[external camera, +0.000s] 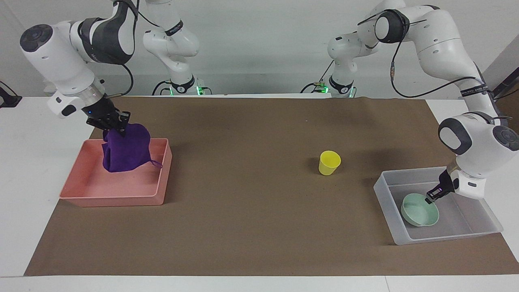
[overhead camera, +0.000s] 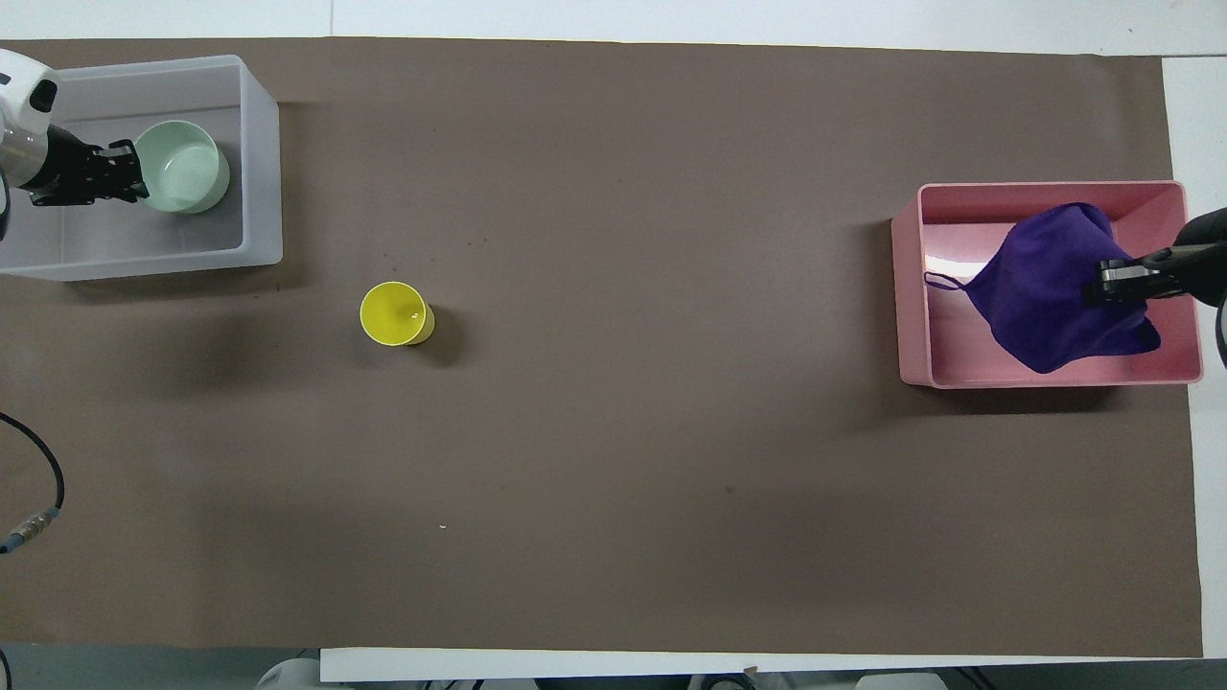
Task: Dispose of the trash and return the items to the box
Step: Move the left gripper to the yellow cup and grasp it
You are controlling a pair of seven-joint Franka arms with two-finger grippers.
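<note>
- The surface (external camera: 259, 227) is covered by a brown sheet (overhead camera: 613, 460); white margins are left bare at both ends.
- The pink tub (external camera: 81, 194) is set at the right arm's end of the surface; its opaque walls are seen in the overhead view (overhead camera: 909, 287) too.
- The translucent box (external camera: 387, 202) is set at the left arm's end of the surface; it is seen from above with whitish walls (overhead camera: 261, 144).
- The purple rag (external camera: 123, 150) is held up by its top edge and hangs down into the pink tub; whether its lower end touches the tub floor cannot be told; in the overhead view the rag (overhead camera: 1040, 287) is spread over the tub's middle, and its thin loop (overhead camera: 939, 281) hangs toward the middle of the surface.
- The mint-green bowl (external camera: 419, 211) is inside the translucent box, slightly tilted; its rim is being let go; from above the bowl (overhead camera: 182, 177) is seen in the half of the box toward the middle of the surface.
- The yellow cup (external camera: 329, 162) stands upright on the brown sheet, between the two tubs and nearer the translucent box; it is touched by nothing; its open mouth (overhead camera: 393, 313) is seen from above.
- The right hand (external camera: 115, 121) is closed on the top of the purple rag, over the pink tub.
- The left hand (external camera: 432, 197) is lowered into the translucent box and is letting go of the rim of the mint-green bowl.
</note>
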